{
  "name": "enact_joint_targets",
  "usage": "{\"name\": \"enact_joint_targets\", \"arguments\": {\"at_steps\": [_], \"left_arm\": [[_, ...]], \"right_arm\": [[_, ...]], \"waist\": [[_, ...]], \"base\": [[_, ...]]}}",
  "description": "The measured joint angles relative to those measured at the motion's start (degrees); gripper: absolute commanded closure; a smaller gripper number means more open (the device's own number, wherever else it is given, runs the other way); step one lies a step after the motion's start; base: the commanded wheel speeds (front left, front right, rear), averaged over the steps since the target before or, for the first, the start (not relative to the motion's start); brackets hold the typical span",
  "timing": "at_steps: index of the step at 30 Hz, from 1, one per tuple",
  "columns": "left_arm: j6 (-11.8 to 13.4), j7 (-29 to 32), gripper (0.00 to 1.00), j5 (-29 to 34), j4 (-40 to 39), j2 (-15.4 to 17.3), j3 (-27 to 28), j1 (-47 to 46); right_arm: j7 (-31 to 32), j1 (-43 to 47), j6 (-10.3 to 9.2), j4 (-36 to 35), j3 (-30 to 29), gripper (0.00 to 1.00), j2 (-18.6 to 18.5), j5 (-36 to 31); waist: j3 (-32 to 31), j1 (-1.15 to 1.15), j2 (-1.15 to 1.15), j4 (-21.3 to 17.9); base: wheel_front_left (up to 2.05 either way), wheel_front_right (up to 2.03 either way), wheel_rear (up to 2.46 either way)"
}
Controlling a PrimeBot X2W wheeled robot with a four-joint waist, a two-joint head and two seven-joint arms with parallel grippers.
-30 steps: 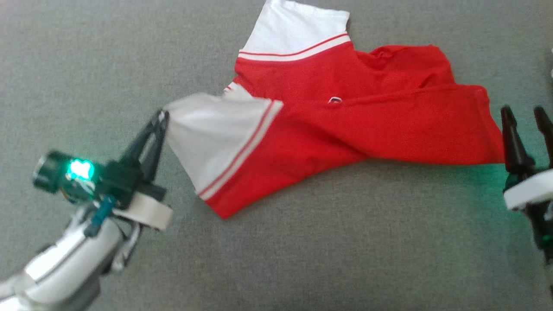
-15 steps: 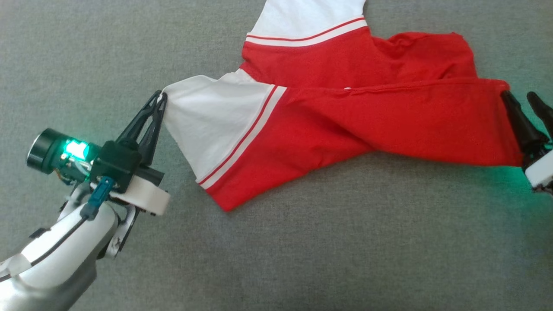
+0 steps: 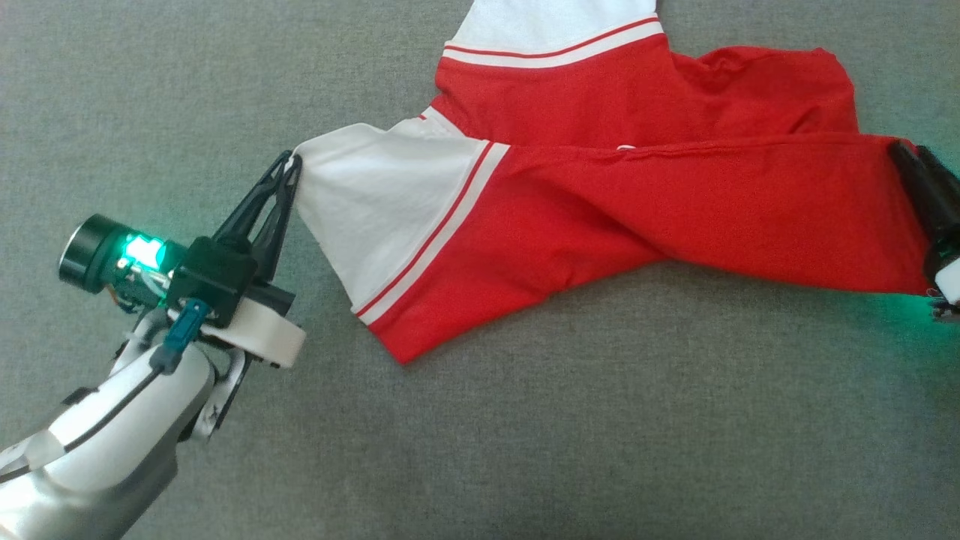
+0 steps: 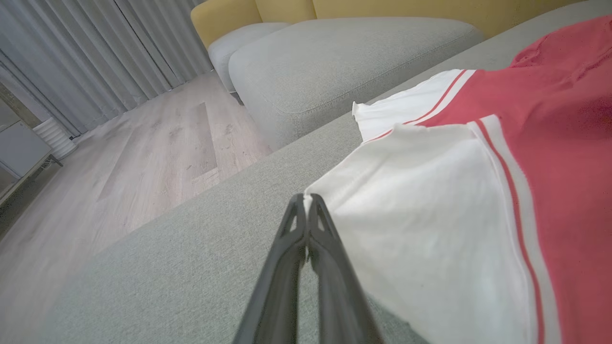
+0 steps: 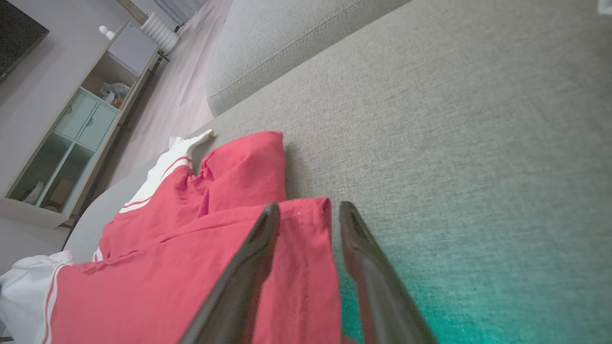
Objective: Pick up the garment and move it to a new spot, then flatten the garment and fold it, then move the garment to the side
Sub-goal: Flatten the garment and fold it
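Left tool [image 3: 291,160] tightly closed, pale forearm [image 3: 112,439] at lower left; right tool [image 5: 309,208] fingers apart, far right.

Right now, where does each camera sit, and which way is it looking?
Head: atop the robot, facing down at the shirt on the cushion; left gripper and right gripper show.
Left wrist: along its shut fingers, pinching the white sleeve.
Right wrist: along its parted fingers, straddling the red hem.
All three share the shirt.
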Motion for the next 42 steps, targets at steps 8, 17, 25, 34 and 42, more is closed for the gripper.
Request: {"name": "enact_joint_targets", "arguments": {"at_steps": [8,17,25,34,42], "left_arm": [[-0.02,-0.23,1.0,-0.01,0.79,-0.24,-0.32,-0.2],[0.02,-3.19,1.0,1.44,0.13,0.38,0.09,-0.85],[0.07,-4.78,1.0,2.31,-5.81,5.23,3.6,-4.87],[-1.48,-5.02,1.0,-0.87,-13.14,10.44,8.47,-7.47],[-3.82,-3.34,1.0,-2.2,-19.23,13.61,12.83,-15.57]], "right_arm": [[-1.85,-0.01,0.0,-2.33,2.41,1.0,-2.3,1.47],[-8.76,-1.33,0.0,-5.09,3.58,1.0,-5.25,1.62],[-15.82,-4.99,0.0,-10.66,3.41,1.0,-10.63,-0.46],[-20.64,-5.62,0.0,-17.26,0.35,1.0,-15.75,-3.71],[-21.49,-9.26,0.0,-20.19,-6.0,1.0,-18.49,-6.28]], "waist": [[-0.5,0.0,0.0,-0.28],[-3.94,0.0,0.0,-1.3],[-9.14,-0.01,0.0,-3.78],[-16.09,-0.02,0.0,-6.61],[-20.09,-0.01,0.0,-8.71]], "base": [[0.0,0.0,0.0],[0.0,0.0,0.0],[0.0,0.0,0.0],[0.0,0.0,0.0],[0.0,0.0,0.0]]}}
